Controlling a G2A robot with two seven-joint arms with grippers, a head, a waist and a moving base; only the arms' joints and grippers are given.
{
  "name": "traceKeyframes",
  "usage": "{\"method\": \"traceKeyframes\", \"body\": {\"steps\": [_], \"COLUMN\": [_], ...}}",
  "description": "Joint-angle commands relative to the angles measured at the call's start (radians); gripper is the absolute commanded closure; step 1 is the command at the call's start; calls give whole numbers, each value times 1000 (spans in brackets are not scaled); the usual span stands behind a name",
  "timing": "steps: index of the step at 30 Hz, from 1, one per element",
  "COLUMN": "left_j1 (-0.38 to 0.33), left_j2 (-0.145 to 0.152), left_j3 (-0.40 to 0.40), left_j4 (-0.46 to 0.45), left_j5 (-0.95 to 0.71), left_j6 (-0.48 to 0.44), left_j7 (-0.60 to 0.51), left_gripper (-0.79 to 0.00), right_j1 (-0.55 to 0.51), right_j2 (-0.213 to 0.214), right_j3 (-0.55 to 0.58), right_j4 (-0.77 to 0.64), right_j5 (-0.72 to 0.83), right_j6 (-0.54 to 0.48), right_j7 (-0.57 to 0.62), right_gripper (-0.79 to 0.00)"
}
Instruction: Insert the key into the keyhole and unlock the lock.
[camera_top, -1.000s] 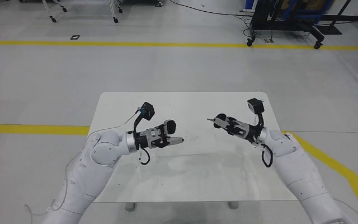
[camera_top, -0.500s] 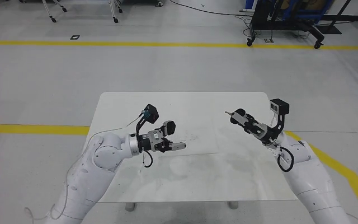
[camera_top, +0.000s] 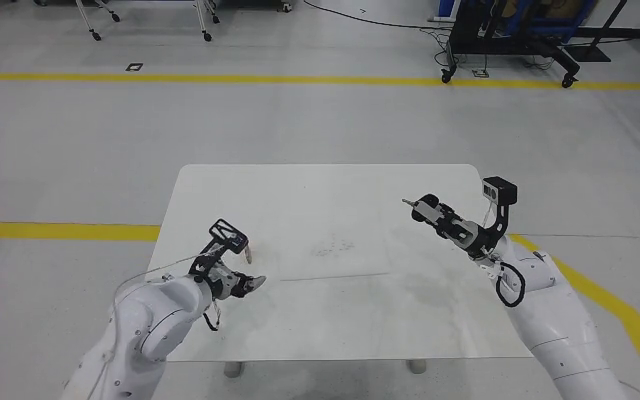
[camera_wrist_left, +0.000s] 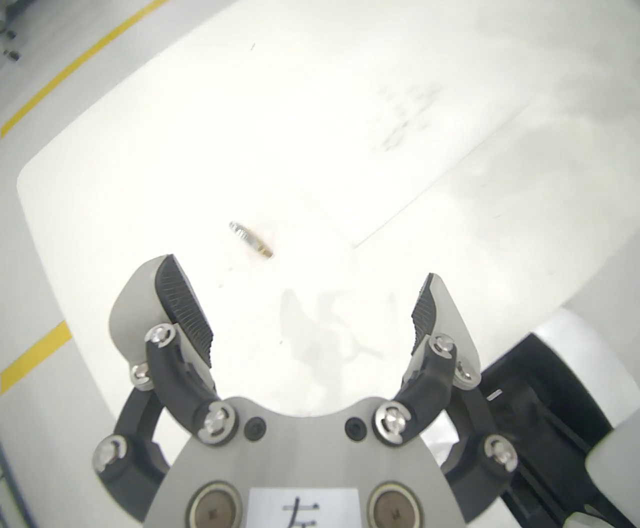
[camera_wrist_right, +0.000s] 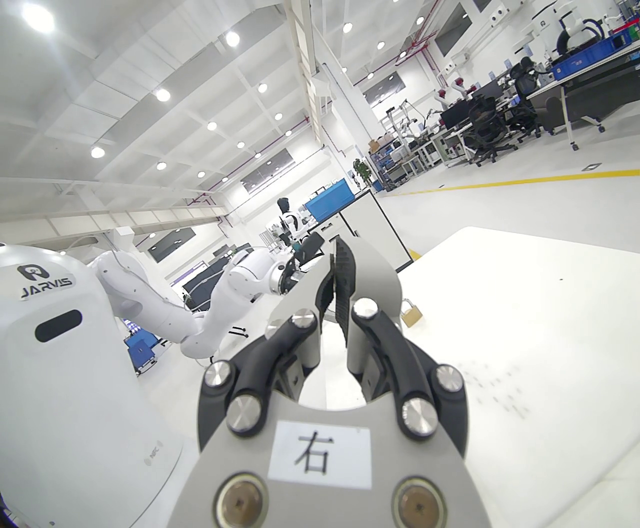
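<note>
Nearest to me, my left gripper (camera_wrist_left: 300, 280) has pulled back toward the near-left corner of the table (camera_wrist_left: 350, 75). Its jaws are spread wide with nothing between them. A second ago it was already open and empty, up over the table left of the middle. Now the lock stands on edge on the table's left half, just beyond the fingertips and clear of them, in from the left edge.

Farther off, my right gripper (camera_wrist_right: 337, 250) has backed away from the centre. It hangs over the right half, toward the far-right corner, where it has sat for the last half second. Its pads are pressed together on the key (camera_top: 405, 201), whose thin tip pokes out.

Key and lock are now well apart. I can't tell whether the shackle has sprung, so I would check that before calling it unlocked.
</note>
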Motion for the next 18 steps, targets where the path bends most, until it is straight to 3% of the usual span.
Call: {"method": "traceKeyframes", "body": {"steps": [1, 3, 7, 15, 18], "left_j1": [-27, -53, -93, -151, -179], "left_j2": [-7, -14, -24, -38, -43], "left_j3": [51, 80, 115, 136, 152], "left_j4": [58, 104, 166, 263, 304], "left_j5": [66, 81, 74, 47, 41], "left_j6": [57, 99, 142, 173, 172], "left_j7": [21, 37, 54, 94, 98], "left_gripper": [-785, -782, -616, -388, -382], "right_j1": [0, 0, 0, 0, 0], "right_j2": [0, 0, 0, 0, 0], "right_j3": [0, 0, 0, 0, 0], "right_j4": [0, 0, 0, 0, 0], "right_j5": [0, 0, 0, 0, 0], "right_j6": [0, 0, 0, 0, 0], "right_j7": [0, 0, 0, 0, 0], "right_gripper": [0, 0, 0, 0, 0]}}
